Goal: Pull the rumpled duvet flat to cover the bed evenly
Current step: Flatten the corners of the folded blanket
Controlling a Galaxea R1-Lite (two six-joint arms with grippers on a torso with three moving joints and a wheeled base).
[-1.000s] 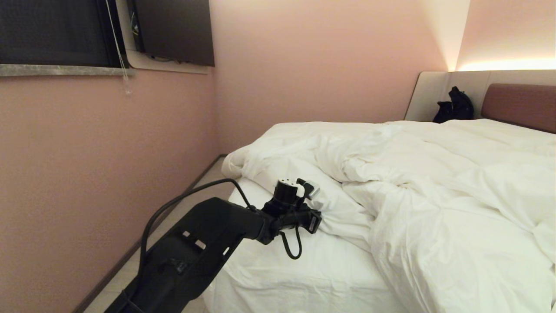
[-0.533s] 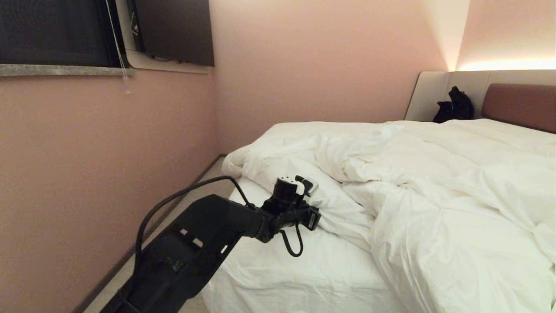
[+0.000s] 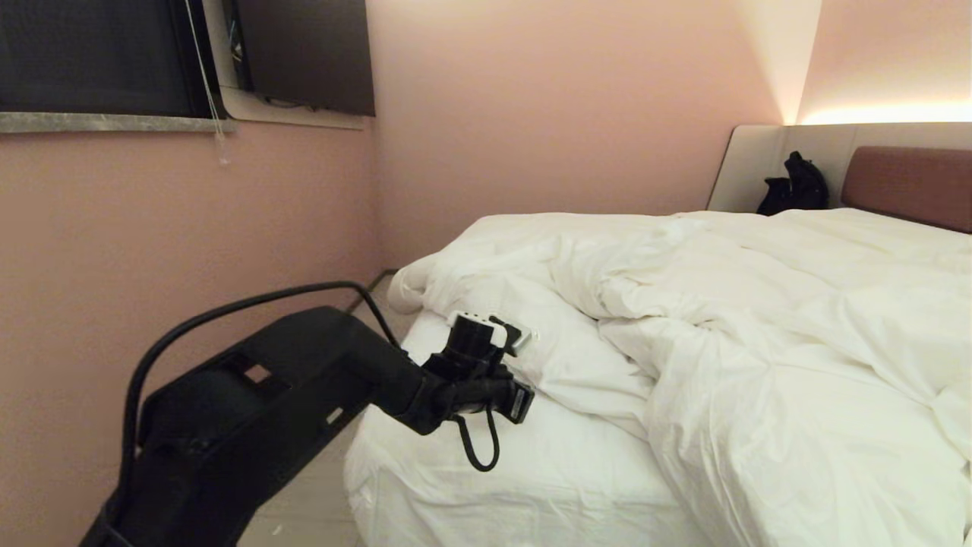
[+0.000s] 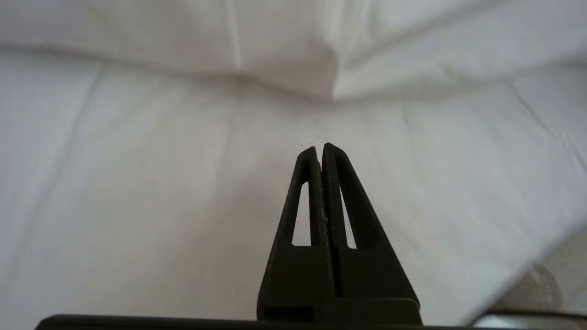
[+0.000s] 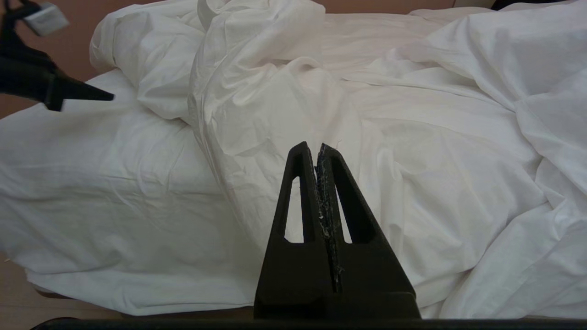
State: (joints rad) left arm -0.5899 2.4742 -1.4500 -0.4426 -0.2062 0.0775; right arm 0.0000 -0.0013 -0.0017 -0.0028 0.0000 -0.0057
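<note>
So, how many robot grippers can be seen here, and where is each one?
2. The left gripper is shut, above the bare sheet at the bed's near left corner. The right gripper is shut, facing the duvet; it is outside the head view.

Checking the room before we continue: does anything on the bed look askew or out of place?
Yes. The duvet is bunched in folds toward one side, leaving the bed's near-left corner as bare sheet. A black bag sits by the headboard.
</note>
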